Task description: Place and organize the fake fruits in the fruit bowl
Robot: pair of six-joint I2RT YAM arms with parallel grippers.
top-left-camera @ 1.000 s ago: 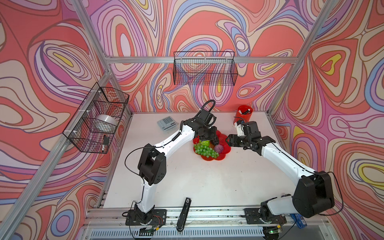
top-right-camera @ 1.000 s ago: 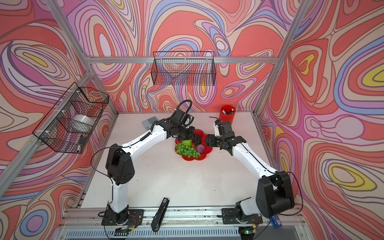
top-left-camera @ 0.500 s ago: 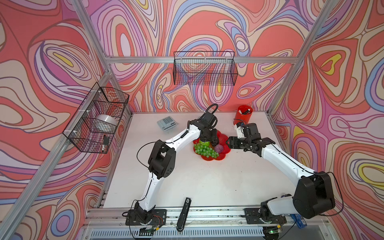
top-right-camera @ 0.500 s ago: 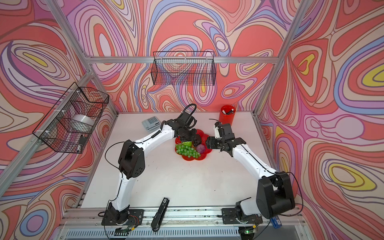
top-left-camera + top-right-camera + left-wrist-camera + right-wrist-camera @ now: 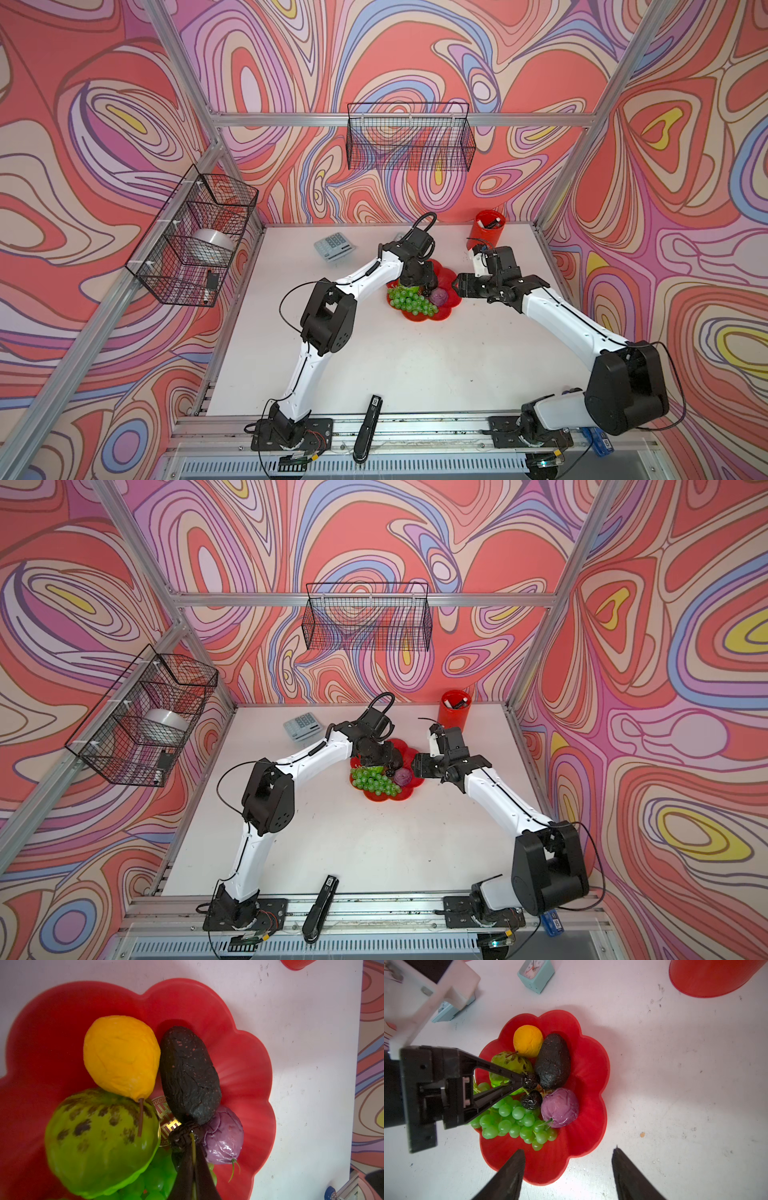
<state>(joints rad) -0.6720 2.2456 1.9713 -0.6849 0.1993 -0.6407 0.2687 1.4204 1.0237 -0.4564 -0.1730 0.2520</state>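
The red flower-shaped fruit bowl [image 5: 422, 319] [image 5: 386, 799] [image 5: 588, 1064] [image 5: 239, 1059] holds the green grape bunch [image 5: 409, 301] [image 5: 374, 783] [image 5: 512, 1120], purple ball [image 5: 438, 297] [image 5: 559, 1107] [image 5: 223, 1140], blackish avocado-like oval [image 5: 553, 1061] [image 5: 189, 1078], yellow round fruit [image 5: 527, 1041] [image 5: 121, 1055] and bumpy green fruit [image 5: 510, 1064] [image 5: 99, 1142]. My left gripper [image 5: 190, 1134] [image 5: 522, 1082] [image 5: 423, 289] reaches down over the bowl's centre. Its jaws are almost together, pinching a small dark wrinkled berry [image 5: 532, 1081]. A second dark berry [image 5: 532, 1099] lies beside it. My right gripper [image 5: 568, 1150] [image 5: 459, 286] stands open and holds nothing at the bowl's right rim.
A tall red cup [image 5: 488, 228] stands at the back right, with a calculator [image 5: 334, 245] at the back left. A small teal clock [image 5: 536, 972] sits behind the bowl. A black stapler-like tool [image 5: 368, 428] lies at the front rail. Wire baskets [image 5: 409, 143] [image 5: 195, 237] hang on the walls.
The left arm's elbow has swung to the right while its gripper stayed over the bowl. The right gripper stayed at the bowl's right rim.
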